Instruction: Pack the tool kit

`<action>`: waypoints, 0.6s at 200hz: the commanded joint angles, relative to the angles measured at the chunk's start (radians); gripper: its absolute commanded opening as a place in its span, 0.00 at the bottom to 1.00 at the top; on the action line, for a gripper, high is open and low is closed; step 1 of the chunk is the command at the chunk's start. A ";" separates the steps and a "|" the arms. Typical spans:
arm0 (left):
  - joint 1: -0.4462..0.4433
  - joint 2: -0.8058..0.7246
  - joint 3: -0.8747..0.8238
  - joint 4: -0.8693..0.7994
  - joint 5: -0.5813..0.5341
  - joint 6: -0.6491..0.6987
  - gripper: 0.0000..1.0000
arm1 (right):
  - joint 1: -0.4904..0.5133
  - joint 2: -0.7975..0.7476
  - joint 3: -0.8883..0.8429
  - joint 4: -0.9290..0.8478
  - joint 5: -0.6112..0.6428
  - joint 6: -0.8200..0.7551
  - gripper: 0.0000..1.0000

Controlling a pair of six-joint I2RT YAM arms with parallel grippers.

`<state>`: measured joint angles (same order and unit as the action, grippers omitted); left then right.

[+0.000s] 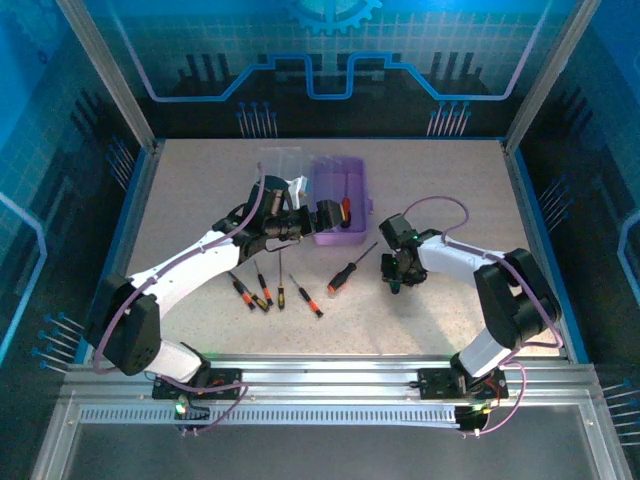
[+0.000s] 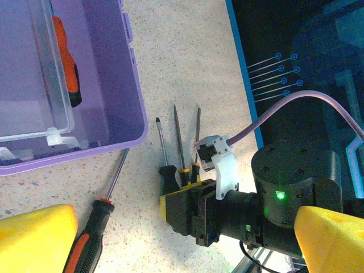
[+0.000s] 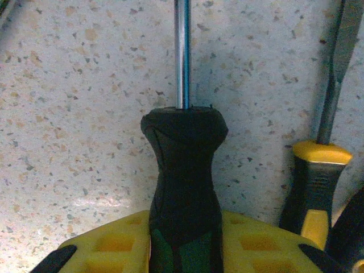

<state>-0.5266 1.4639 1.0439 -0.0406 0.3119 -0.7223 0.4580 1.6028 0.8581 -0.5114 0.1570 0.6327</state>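
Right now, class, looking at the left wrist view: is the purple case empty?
No, an orange-and-black screwdriver already lies inside the purple case.

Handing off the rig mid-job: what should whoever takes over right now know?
Left gripper: jaws wide open, empty, at the purple case.
Right gripper: jaws around the black-handled screwdriver, which lies on the table; can't tell if the grip is firm.
Done: one orange-black screwdriver is in the case.
Left: small screwdrivers near the left arm, a larger one, and the yellow-handled one beside the right gripper.
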 commanded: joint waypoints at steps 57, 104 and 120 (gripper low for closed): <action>-0.006 0.003 0.044 -0.036 -0.018 0.053 0.99 | 0.004 -0.086 0.057 -0.043 0.017 -0.019 0.24; 0.018 -0.005 0.064 -0.081 -0.050 0.083 0.99 | 0.004 -0.100 0.142 -0.065 0.018 -0.033 0.24; 0.040 -0.011 0.066 -0.088 -0.054 0.080 0.99 | 0.005 -0.081 0.192 -0.067 0.018 -0.037 0.24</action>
<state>-0.5175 1.4719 1.0710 -0.0902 0.2829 -0.6735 0.4580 1.5211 0.9653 -0.5591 0.1574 0.6117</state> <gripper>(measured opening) 0.993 0.275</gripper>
